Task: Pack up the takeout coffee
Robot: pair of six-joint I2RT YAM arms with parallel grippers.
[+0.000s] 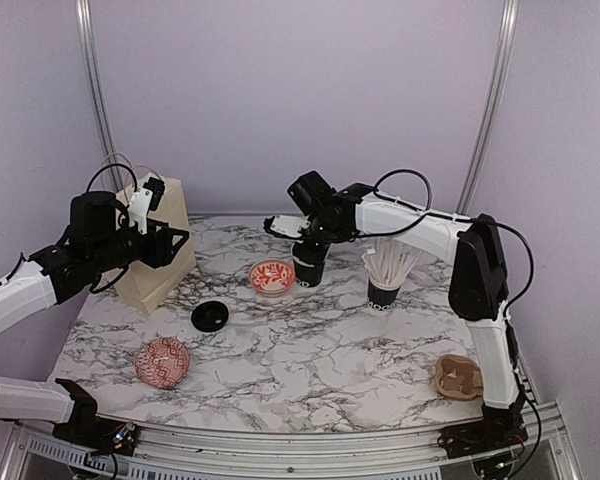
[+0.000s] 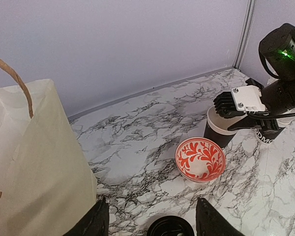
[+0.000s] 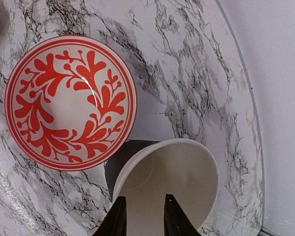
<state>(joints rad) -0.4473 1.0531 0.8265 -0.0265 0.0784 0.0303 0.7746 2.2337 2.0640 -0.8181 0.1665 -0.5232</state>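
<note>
The takeout coffee cup is black with a white rim and stands upright at the back middle of the table. In the right wrist view its white inside fills the lower frame. My right gripper hovers at its rim, one finger at the near wall and the other inside, with a narrow gap still between them. The cup's black lid lies flat at the left middle, just below my left gripper. That gripper is open and holds nothing, beside the paper bag.
A red-and-white bowl sits right beside the cup, and another lies near the front left. A black cup of white straws stands to the right. A brown cup carrier lies at the front right. The paper bag stands at the back left.
</note>
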